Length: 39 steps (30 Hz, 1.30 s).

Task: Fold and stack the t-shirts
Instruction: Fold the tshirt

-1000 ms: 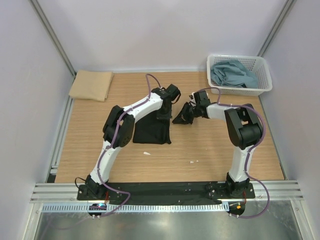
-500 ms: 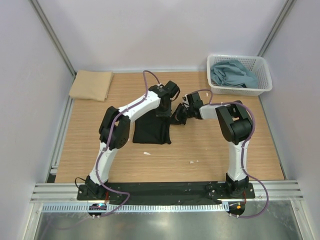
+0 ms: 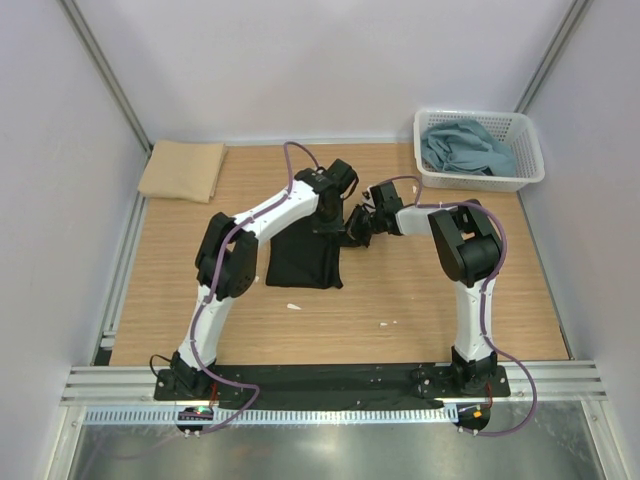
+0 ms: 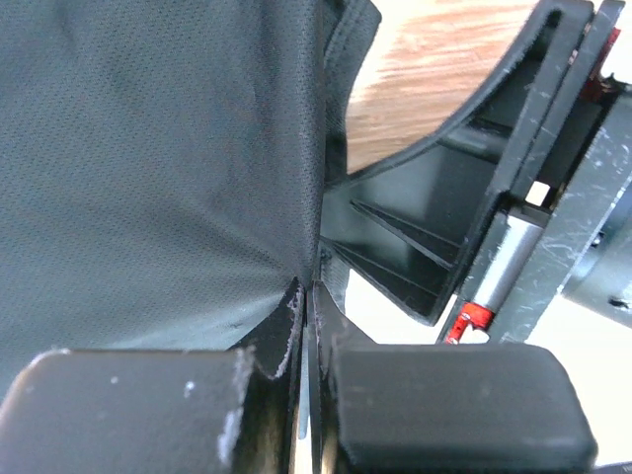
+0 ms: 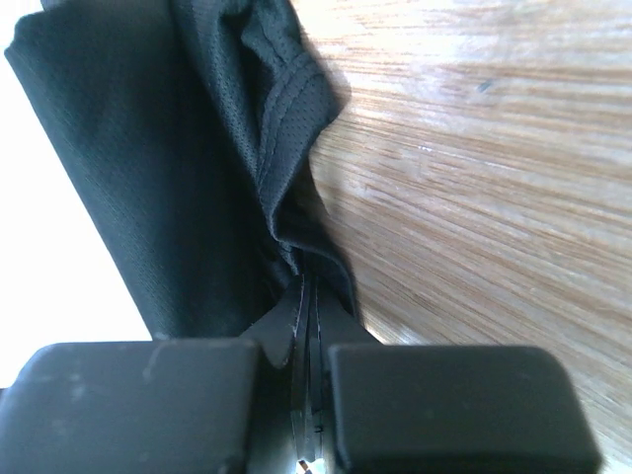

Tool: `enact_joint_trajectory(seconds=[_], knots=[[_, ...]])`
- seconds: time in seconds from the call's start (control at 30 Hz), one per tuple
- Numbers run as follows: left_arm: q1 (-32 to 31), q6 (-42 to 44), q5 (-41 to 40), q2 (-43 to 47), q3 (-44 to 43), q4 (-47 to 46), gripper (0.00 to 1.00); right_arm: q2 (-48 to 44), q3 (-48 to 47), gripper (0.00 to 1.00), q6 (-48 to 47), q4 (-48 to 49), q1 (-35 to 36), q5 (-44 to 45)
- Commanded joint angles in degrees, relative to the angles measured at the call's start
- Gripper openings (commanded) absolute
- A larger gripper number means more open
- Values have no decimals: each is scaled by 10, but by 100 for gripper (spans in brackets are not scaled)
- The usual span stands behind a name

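1. The black t-shirt (image 3: 303, 258) lay near the middle of the wooden table (image 3: 420, 290), a little left of centre. It formed a dark, roughly rectangular folded shape, and its far right corner was gathered up towards the two arms.
2. The left gripper (image 3: 331, 222) reached down onto that far right corner. In the left wrist view its jaws were pressed almost together, pinching the shirt's edge, and the mesh cloth spread away to the left of the fingers (image 4: 267, 346).
3. The right gripper (image 3: 356, 232) sat just beside the left one, on its right, at the same corner. In the right wrist view its jaws were likewise squeezed together on a bunched fold of black cloth with a stitched hem. Bare wood showed to the right of the fold.
4. The two grippers were close enough for the right one's black body to fill the right side of the left wrist view.
5. The tan t-shirt (image 3: 182, 170) lay folded flat at the far left corner of the table, well apart from both arms.
6. A blue-grey t-shirt (image 3: 462, 147) was crumpled inside the white lattice basket (image 3: 528, 172) at the far right corner.
7. Two small white specks (image 3: 293, 306) lay on the wood on the near side of the black shirt.
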State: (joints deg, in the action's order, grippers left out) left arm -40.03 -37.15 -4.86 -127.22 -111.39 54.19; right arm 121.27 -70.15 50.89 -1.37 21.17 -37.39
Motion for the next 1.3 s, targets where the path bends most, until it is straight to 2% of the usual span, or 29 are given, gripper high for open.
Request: enact_joint_trajectory(seconds=[0.0, 0.63, 0.83, 0.97, 1.0, 1.13, 1.27], knots=[[0, -7, 26, 22, -1, -1, 0, 12, -6, 3, -21, -32, 1, 37], [0, -16, 41, -34, -60, 3, 0, 14, 3, 2, -16, -30, 1, 28], [0, -12, 45, -50, -51, -8, 0, 12, 1, 3, -16, -33, 0, 26], [8, -1, 45, -39, -50, -10, 12, 3, -6, 2, -29, -57, -4, 29], [11, 1, 45, -30, -46, -14, 18, 0, -10, 3, -33, -64, -7, 33], [23, 3, 77, 15, -34, -27, 26, -18, -43, 5, -59, -108, -23, 42], [42, 8, 108, 79, -14, -31, 32, -38, -95, 9, -115, -203, -31, 61]])
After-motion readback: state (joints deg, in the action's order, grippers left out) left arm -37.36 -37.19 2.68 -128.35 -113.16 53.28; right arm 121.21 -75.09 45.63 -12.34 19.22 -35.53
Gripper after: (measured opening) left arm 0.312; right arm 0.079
